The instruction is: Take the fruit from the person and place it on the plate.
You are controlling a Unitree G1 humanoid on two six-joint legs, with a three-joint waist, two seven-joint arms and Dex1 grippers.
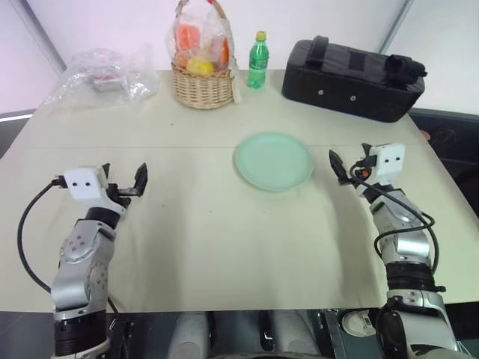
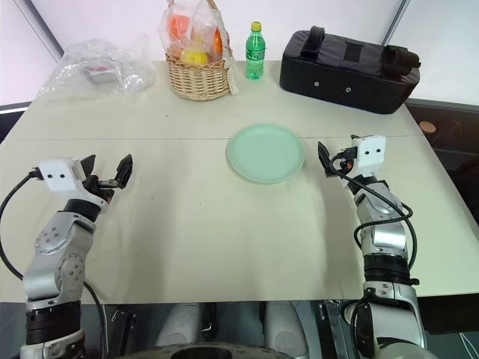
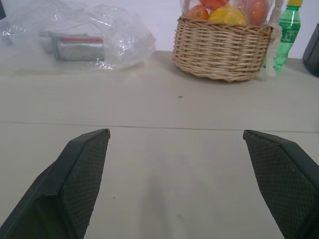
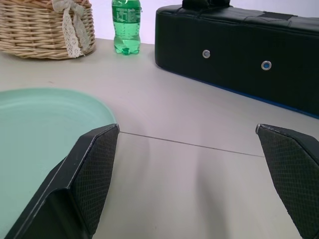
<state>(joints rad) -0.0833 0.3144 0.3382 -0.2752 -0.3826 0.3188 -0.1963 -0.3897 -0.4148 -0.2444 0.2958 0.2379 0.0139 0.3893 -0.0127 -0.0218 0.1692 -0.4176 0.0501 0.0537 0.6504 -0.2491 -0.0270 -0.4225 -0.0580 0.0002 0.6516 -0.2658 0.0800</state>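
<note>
Pale mint-green plate point(image 1: 274, 161) sits flat and bare at the middle of the table point(image 1: 209, 239), a bit right of centre. No banana on it.

Left gripper point(image 1: 123, 182) is held over the near-left part of the table, fingers point(image 3: 79, 179) spread wide apart, nothing between them. It points toward the far side, well apart from the plate.

Right gripper point(image 1: 350, 163) is held just right of the plate, near its rim but not touching. Its jaws are wide apart too, and empty. In the right wrist view the plate's edge lies just beside one finger point(image 4: 84, 184).

Far side of the table, left to right: crumpled clear plastic bag point(image 1: 105, 75) with a small packaged item inside, at the far-left corner; wicker basket point(image 1: 202, 82) with plastic-wrapped orange and yellow fruits; green plastic bottle point(image 1: 258, 61) with a yellow cap, upright just right of the basket; long black bag point(image 1: 352, 78) with straps at the far right. All stand well apart from the plate.

A seam line runs across the tabletop between plate and basket.
</note>
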